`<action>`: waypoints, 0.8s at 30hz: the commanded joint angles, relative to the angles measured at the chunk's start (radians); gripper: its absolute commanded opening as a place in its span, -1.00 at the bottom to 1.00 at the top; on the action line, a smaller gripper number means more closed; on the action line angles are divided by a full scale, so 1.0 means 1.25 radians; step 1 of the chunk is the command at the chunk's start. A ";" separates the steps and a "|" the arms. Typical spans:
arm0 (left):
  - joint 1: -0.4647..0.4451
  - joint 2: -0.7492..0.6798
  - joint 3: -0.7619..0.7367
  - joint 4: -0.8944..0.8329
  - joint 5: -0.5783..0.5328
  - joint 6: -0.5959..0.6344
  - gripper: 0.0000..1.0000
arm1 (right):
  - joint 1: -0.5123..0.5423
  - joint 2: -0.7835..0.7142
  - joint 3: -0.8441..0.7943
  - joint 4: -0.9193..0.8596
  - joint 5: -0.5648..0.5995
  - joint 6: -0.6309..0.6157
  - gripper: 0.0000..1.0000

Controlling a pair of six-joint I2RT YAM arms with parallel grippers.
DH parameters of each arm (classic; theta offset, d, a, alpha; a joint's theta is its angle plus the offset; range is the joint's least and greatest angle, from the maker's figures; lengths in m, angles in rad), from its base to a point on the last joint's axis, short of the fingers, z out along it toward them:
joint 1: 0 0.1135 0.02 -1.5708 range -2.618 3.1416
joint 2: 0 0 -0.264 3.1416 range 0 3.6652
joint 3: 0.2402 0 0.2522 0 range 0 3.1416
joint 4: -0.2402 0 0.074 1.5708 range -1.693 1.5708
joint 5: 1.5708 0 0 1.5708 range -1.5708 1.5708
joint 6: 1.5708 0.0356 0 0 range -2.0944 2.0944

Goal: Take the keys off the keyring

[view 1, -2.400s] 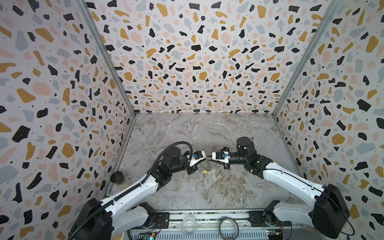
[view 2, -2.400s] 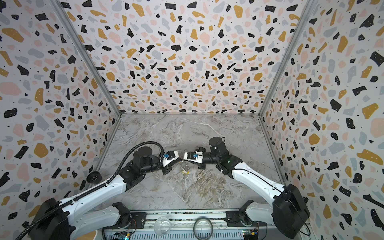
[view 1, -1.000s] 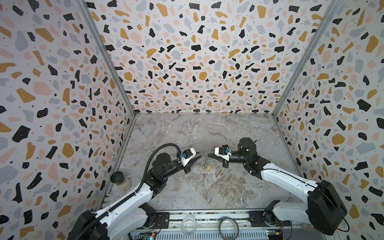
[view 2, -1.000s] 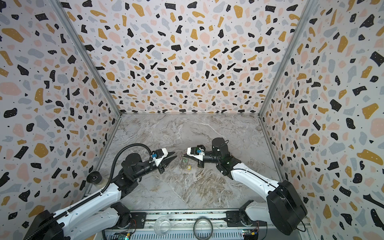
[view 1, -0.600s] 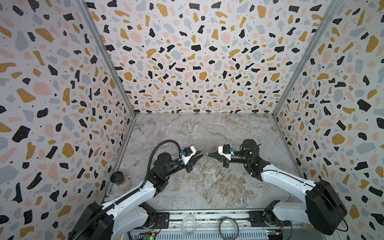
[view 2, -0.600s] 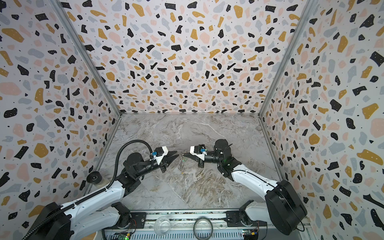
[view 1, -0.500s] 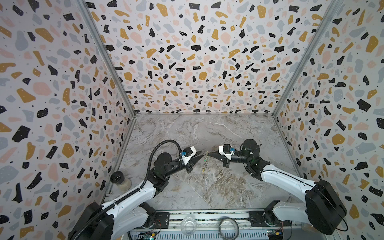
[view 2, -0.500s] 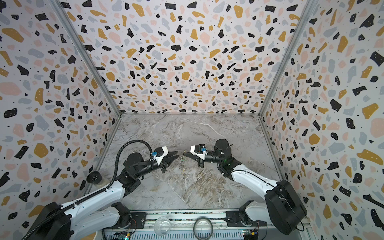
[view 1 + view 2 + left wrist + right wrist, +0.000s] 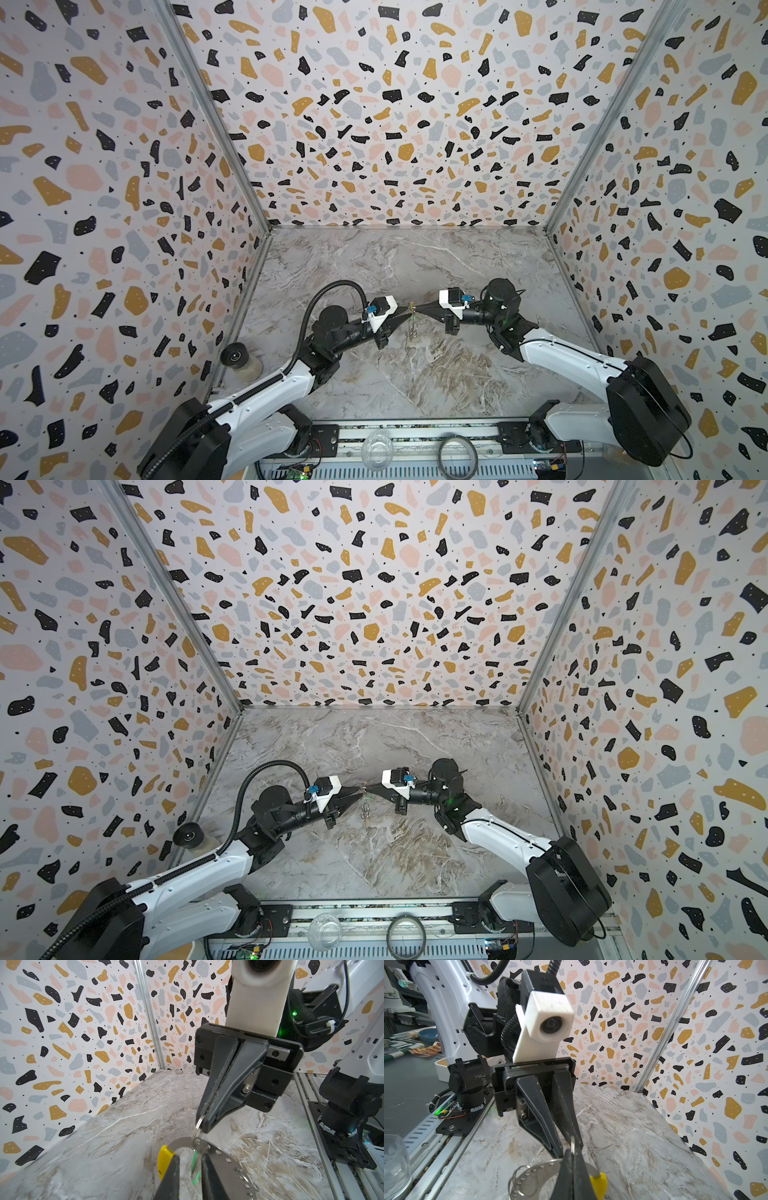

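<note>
1. Grippers meet tip to tip over the middle of the marble tabletop (image 9: 374,266) in both top views. We see the left gripper (image 9: 406,310) reaching in from the left and the right gripper (image 9: 417,308) from the right.
2. Right-hand fingers (image 9: 226,1093) are pressed flat together, and we see them pinch a small split ring (image 9: 197,1126) at their very tips.
3. Hooked to that small ring, the keyring (image 9: 217,1152) hangs between the two grippers. The wrist views show it as a flat silvery band dotted with holes.
4. Left-hand fingers (image 9: 169,1178) stand a narrow gap apart, with marble showing between them. Their tips sit at the band, just beside its yellow sleeve (image 9: 164,1152). We cannot tell whether they press on it.
5. Below the meeting point, the keys (image 9: 411,330) dangle as a thin silvery cluster, too small in the top views for us to tell one from the other.
</note>
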 commanded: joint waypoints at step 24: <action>-0.023 0.005 0.070 -0.024 0.027 0.044 -1.00 | -0.012 -0.028 0.001 -0.051 0.001 -0.046 -0.58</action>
